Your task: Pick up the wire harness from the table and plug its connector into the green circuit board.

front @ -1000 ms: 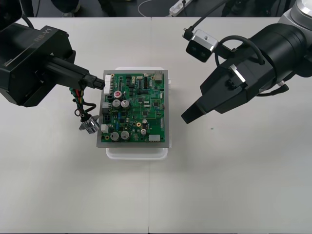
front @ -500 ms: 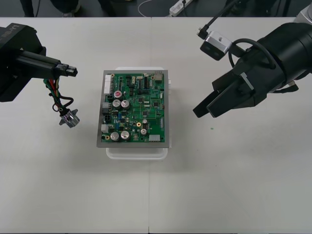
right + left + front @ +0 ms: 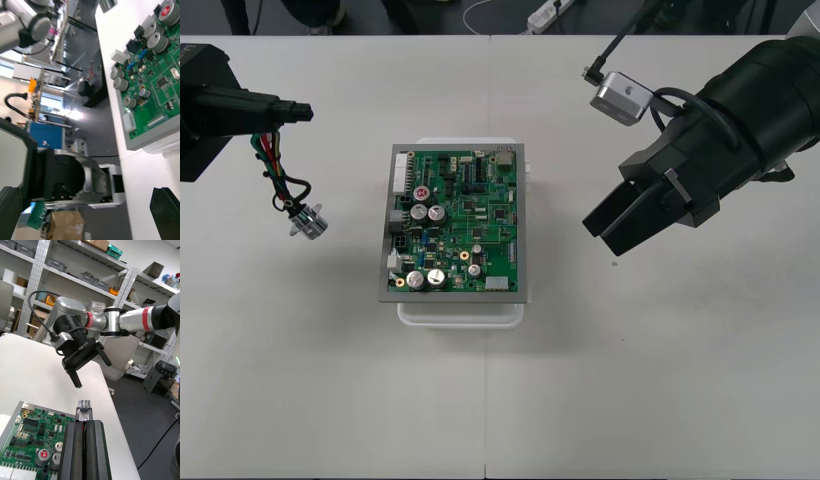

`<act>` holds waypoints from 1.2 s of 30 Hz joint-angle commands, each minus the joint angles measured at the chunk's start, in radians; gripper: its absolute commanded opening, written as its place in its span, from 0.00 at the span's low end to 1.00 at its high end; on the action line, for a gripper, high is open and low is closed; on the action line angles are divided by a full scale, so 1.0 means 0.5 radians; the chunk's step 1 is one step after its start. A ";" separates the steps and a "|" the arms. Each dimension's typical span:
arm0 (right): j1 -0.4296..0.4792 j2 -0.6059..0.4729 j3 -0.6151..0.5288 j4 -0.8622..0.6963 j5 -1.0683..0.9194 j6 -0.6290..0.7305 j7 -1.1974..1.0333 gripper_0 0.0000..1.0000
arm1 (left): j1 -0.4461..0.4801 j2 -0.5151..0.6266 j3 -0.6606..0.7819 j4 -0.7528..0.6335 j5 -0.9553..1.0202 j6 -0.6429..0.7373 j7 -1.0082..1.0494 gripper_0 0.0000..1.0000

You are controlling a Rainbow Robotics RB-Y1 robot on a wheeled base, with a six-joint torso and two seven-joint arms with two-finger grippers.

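Green circuit board (image 3: 470, 225) — glossy lacquered face, shiny metal capacitor tops, dull grey metal-looking rim; smooth white plastic base (image 3: 461, 313) beneath. Thin wire harness (image 3: 273, 167): smooth plastic insulation, red, black, green; round flanged socket (image 3: 307, 222) bright bare metal; small plug (image 3: 84, 409) glossy plastic. Left gripper (image 3: 85, 424) fingers matt black. Light table (image 3: 630, 380) — matt, smooth.

This was a lab: steel shelving (image 3: 42, 266) held bins (image 3: 56, 265) and boxes (image 3: 100, 243); a circuit board (image 3: 460, 225) sat on the table (image 3: 660, 380).
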 commanded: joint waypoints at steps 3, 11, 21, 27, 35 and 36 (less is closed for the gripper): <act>0.007 -0.084 -0.176 -0.191 0.219 -0.014 0.053 1.00 | 0.011 0.091 0.067 0.078 0.032 -0.065 -0.132 0.00; 0.010 -0.069 -0.241 -0.277 0.400 -0.014 0.080 1.00 | 0.011 0.091 0.067 0.127 -0.004 -0.065 -0.174 0.00; 0.007 0.029 -0.370 -0.455 0.860 -0.063 0.093 1.00 | 0.011 0.082 0.064 0.259 -0.050 -0.065 -0.270 0.00; 0.010 0.149 -0.449 -0.522 1.137 -0.112 0.093 1.00 | 0.011 0.082 0.027 0.317 -0.127 -0.065 -0.478 0.00; 0.010 0.250 -0.474 -0.559 1.305 -0.112 0.096 1.00 | 0.014 0.082 -0.114 0.369 -0.124 -0.065 -0.684 0.00; 0.010 0.262 -0.480 -0.559 1.324 -0.112 0.096 1.00 | 0.014 0.082 -0.132 0.378 -0.124 -0.065 -0.705 0.00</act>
